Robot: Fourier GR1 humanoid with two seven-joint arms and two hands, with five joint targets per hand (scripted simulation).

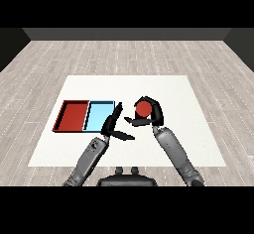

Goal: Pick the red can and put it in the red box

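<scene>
The red can (143,109) is sitting inside the curl of the right hand (153,113), with its round red top facing the head view and black fingers wrapping over and around its rim. The can is appearing raised off the white table (188,129), to the right of both trays and apart from them, though its exact height cannot be confirmed from this view. Judged from this arrangement, the pick is looking complete and the transfer is remaining: the can is yet to cross over the light blue tray (99,114) to reach the red tray (73,115), which is lying at the far left of the pair and is holding nothing visible. The left hand (113,125) is resting near the right edge of the light blue tray with its fingers straight and spread, grasping nothing. The can is presenting as a smooth cylinder with a flat matte top. Both trays are shallow rectangles with thin raised walls, touching side by side. The table surface is plain and flat; beyond it, a pale wood-plank floor (124,54) is showing.
</scene>
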